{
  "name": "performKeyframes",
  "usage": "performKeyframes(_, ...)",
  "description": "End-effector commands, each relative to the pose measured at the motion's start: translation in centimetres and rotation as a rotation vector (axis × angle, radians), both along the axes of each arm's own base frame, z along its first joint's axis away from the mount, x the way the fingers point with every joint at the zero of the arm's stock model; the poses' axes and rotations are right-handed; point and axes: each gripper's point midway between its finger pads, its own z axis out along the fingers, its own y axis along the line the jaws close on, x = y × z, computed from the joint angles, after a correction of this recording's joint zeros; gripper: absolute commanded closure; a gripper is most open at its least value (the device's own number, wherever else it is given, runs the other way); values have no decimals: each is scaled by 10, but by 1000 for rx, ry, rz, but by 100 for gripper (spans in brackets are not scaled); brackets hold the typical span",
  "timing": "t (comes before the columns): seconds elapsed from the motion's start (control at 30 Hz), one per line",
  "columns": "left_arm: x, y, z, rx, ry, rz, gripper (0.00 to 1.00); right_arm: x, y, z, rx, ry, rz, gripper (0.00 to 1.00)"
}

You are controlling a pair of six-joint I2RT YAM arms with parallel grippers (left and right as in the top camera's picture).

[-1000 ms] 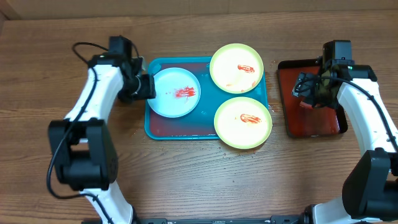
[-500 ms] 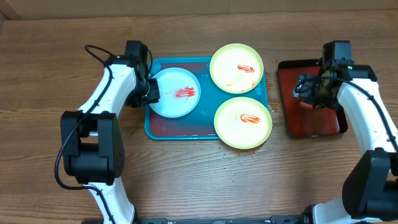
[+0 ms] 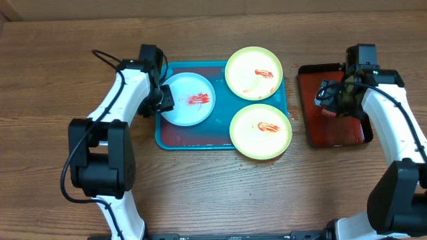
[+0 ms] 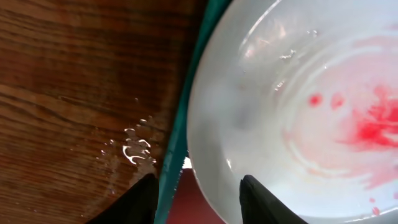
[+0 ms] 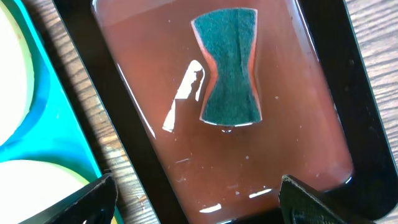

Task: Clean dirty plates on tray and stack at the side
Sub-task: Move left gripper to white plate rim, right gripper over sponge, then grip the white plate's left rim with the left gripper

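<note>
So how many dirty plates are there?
3, all on the tray: the blue plate at its left end, the far yellow plate in the right back corner, the near yellow plate overhanging the right front corner.

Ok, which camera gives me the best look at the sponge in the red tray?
Right wrist. It looks straight down on the green sponge, whole and unobstructed, lying in the wet dark-red tray. Overhead, the right arm covers that spot. The left wrist view shows a smeared plate and the teal tray's rim, no sponge.
</note>
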Motion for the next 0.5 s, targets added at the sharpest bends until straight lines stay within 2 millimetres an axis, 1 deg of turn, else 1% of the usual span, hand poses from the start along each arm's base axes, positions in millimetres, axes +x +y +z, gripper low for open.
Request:
performKeyframes(0.0, 3, -8, -3, -19, 3, 4, 55, 5, -7, 6, -27, -13, -15, 15)
performKeyframes(0.27, 1, -8, -5, -18, 12, 4, 59, 4, -8, 5, -32, -7, -17, 15)
performKeyframes(0.47, -3, -8, -17, -19, 10, 19, 60, 3, -8, 5, -32, -1, -17, 15)
